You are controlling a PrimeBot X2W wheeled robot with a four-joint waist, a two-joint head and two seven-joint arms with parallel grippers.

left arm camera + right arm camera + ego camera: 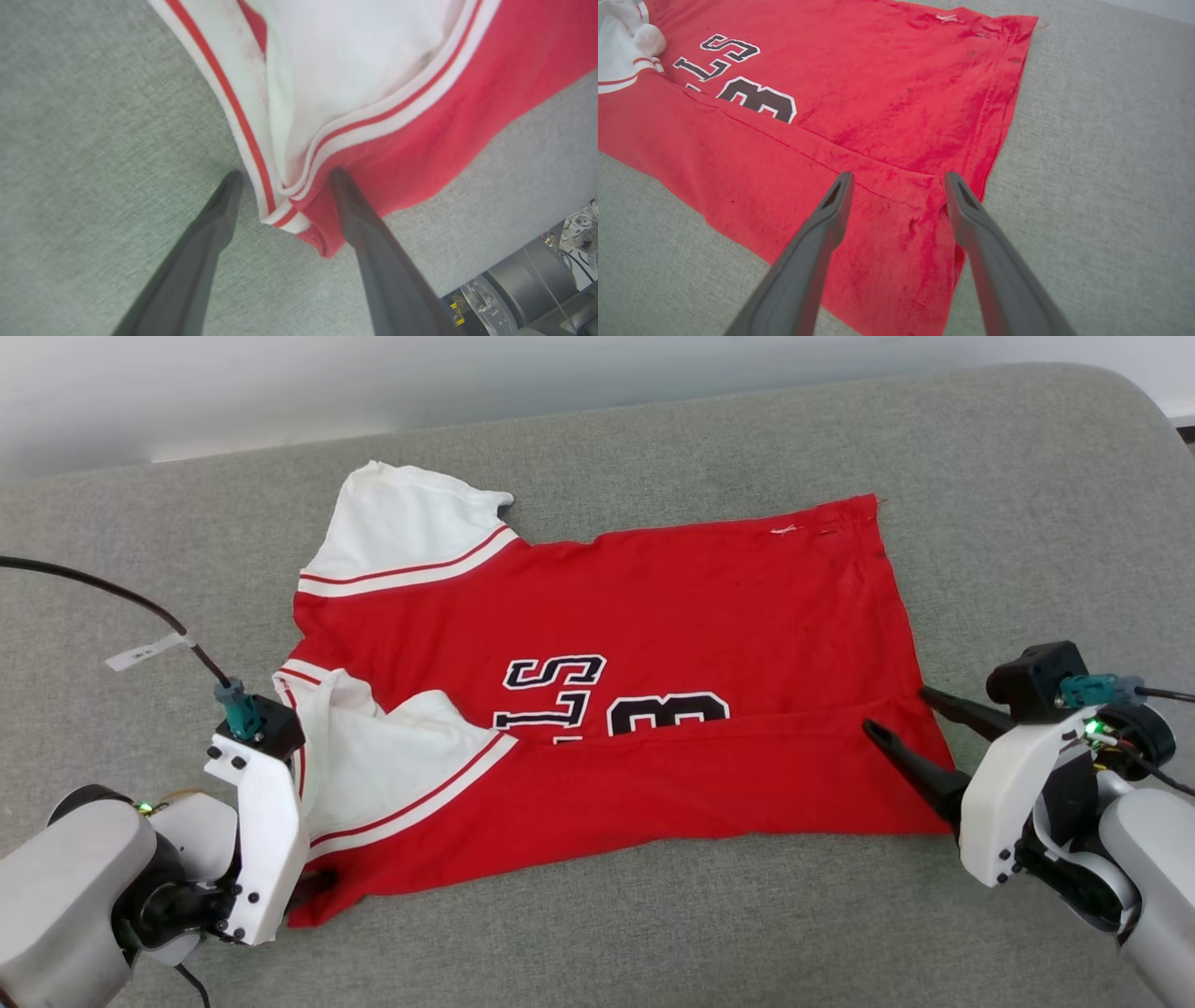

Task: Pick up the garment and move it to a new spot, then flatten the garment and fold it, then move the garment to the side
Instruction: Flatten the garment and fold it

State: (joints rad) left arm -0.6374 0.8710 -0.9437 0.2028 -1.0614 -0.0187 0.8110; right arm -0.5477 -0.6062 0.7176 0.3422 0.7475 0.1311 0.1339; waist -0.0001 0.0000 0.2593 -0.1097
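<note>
The head view looks forward and down from above the near edge of the grey padded surface. It sits far enough back to take in the whole garment. The left wrist view hangs close over the garment's near left corner, looking steeply down along its fingers by the near edge. The right wrist view looks in at a low slant from the right side, along its fingers, towards the lettering, which the head view also shows.

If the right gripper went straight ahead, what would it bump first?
Probably the garment: the right gripper points at its folded red flap by the hem, though depth is unclear.
</note>
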